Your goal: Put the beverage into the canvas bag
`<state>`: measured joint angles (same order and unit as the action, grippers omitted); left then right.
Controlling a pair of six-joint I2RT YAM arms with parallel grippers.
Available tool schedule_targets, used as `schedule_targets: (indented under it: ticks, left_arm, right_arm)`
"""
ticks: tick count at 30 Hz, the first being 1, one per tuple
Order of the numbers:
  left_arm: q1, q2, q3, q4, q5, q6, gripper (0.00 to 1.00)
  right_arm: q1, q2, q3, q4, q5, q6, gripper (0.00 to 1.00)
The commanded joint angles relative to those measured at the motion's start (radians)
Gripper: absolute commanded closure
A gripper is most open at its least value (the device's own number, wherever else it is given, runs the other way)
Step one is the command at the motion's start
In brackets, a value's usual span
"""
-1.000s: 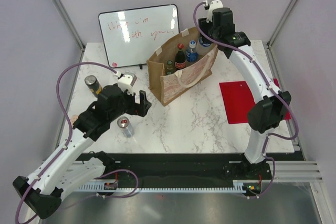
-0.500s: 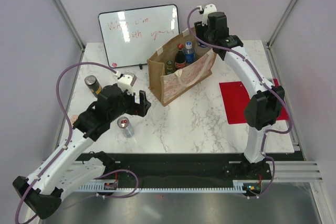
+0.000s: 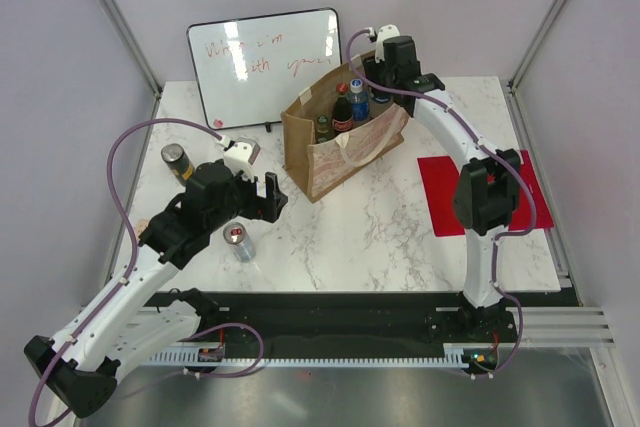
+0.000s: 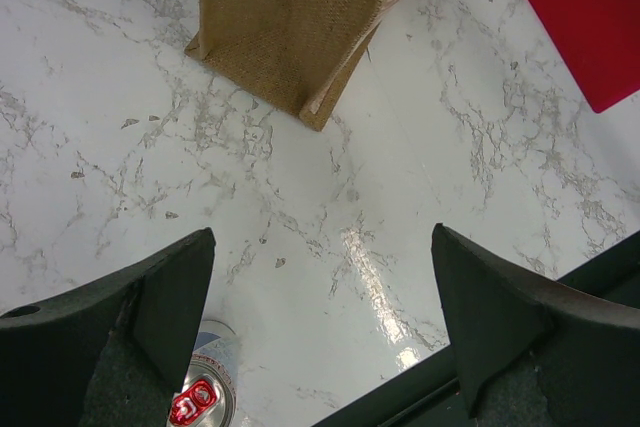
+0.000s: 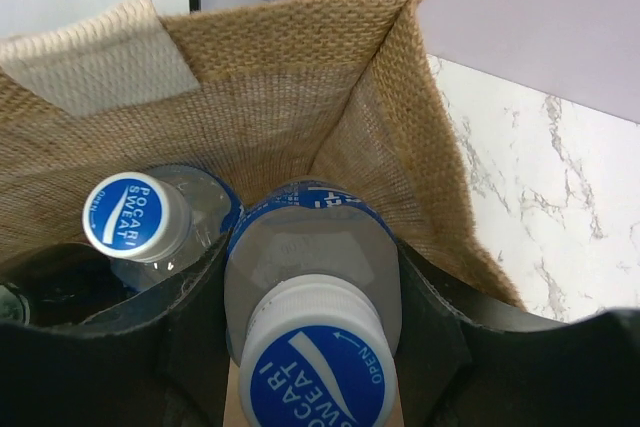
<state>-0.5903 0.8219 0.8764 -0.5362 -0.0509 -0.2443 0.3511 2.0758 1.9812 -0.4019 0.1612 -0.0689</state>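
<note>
Right claw (image 5: 315,347) clamps a clear beverage bottle (image 5: 312,272) by the shoulders. The bottle stands upright with its long axis vertical and its blue-and-white "Pocari Sweat" cap facing up, and its body is sunk into a far corner of the canvas bag (image 5: 290,77). The tan woven bag, white-handled with a pale printed side, stands open on the marble table (image 3: 380,227). It also holds a second Pocari bottle (image 5: 135,217) just beside the gripped one, a red-labelled cola bottle (image 3: 343,109) and a small green bottle (image 3: 323,128). Left of the bag, the left claw (image 4: 320,267) hangs wide open and empty above the table, a silver can (image 4: 200,402) just beside its left finger.
</note>
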Motion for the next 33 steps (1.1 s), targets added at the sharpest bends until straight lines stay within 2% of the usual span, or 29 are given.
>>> schedule_targets:
  ticks: [1,3,7,12,18,24,33]
  left_arm:
    - [0.003,-0.010,-0.002,0.035,-0.012,0.033,0.05]
    - [0.003,-0.010,-0.004,0.035,-0.012,0.033,0.05]
    - [0.003,-0.010,-0.007,0.033,-0.007,0.031,0.05]
    - [0.003,-0.010,-0.005,0.035,-0.013,0.031,0.05]
    - [0.003,-0.012,-0.005,0.035,-0.017,0.033,0.05]
    - [0.003,-0.015,-0.002,0.033,-0.023,0.033,0.04]
    - [0.003,-0.020,-0.005,0.033,-0.026,0.033,0.04]
  right_arm:
    - [-0.017,0.021,0.062,0.192,0.034,-0.003,0.96]
    - [-0.034,0.059,0.077,0.186,0.021,0.020,0.95]
    - [-0.047,0.086,0.079,0.186,0.006,0.060,0.76]
    - [-0.054,0.109,0.082,0.183,-0.006,0.052,0.66]
    - [-0.060,0.099,0.077,0.155,0.021,0.047,0.47]
    - [-0.060,0.049,0.068,0.143,0.028,0.040,0.35]
    - [-0.060,-0.033,0.004,0.137,0.072,0.093,0.29]
